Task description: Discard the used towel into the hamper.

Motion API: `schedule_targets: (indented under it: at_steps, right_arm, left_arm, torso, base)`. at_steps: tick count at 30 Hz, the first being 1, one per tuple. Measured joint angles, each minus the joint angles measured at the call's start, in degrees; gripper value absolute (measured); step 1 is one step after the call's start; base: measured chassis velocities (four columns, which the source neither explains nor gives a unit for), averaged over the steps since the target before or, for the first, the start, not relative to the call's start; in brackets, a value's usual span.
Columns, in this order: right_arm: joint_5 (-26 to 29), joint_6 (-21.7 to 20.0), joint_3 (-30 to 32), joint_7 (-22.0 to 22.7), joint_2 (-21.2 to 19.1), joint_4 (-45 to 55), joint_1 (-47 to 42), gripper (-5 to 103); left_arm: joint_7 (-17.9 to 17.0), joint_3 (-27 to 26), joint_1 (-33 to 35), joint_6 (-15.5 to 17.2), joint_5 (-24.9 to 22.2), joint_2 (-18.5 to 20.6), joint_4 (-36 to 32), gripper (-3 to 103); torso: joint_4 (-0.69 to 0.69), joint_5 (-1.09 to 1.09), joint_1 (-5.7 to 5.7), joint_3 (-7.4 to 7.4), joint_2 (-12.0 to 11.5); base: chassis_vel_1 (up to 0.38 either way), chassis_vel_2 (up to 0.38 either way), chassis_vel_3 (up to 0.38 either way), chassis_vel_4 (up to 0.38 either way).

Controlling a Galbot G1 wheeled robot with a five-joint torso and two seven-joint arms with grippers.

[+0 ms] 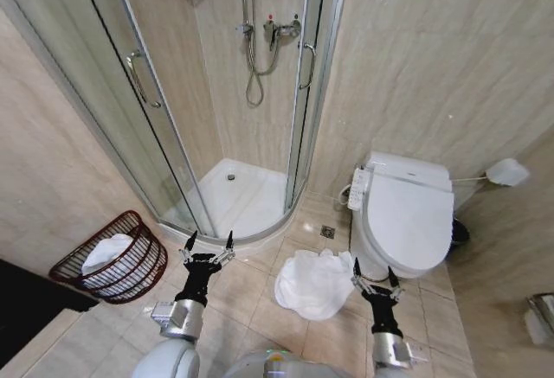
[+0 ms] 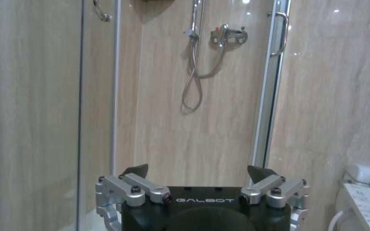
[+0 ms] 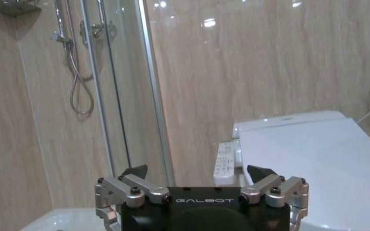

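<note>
A crumpled white towel (image 1: 313,283) lies on the tiled floor just left of the toilet. The hamper (image 1: 117,257), a dark red-brown ribbed basket, leans by the left wall with some white cloth (image 1: 106,252) inside it. My left gripper (image 1: 209,241) is held up open between the hamper and the towel, with nothing between its fingers. My right gripper (image 1: 374,272) is also open and empty, at the towel's right edge near the toilet bowl. In the wrist views, the left gripper (image 2: 198,171) faces the shower wall and the right gripper (image 3: 198,171) faces the toilet.
A white toilet (image 1: 407,214) with its lid down stands at the right. The glass shower cabin (image 1: 234,118) with a white tray fills the middle back. A floor drain (image 1: 327,232) sits between them. A dark bin (image 1: 459,233) hides behind the toilet.
</note>
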Motion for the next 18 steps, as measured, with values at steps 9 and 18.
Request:
schedule_targets:
  at_steps: [9, 18]
  right_arm:
    - [1.2, -0.2, 0.1, 0.1, 0.1, -0.6, -0.1, 100]
    - [2.8, 0.0, 0.2, 0.7, 0.6, -2.4, -0.8, 100]
  left_arm:
    - [0.0, 0.0, 0.0, 0.0, 0.0, 0.0, 0.0, 100]
    - [0.0, 0.0, 0.0, 0.0, 0.0, 0.0, 0.0, 100]
  torso:
    - [0.0, 0.0, -0.92, -1.2, -2.1]
    - [0.0, 0.0, -1.94, -2.56, -4.5]
  base:
    - [0.0, 0.0, 0.0, 0.0]
    - [0.0, 0.0, 0.0, 0.0]
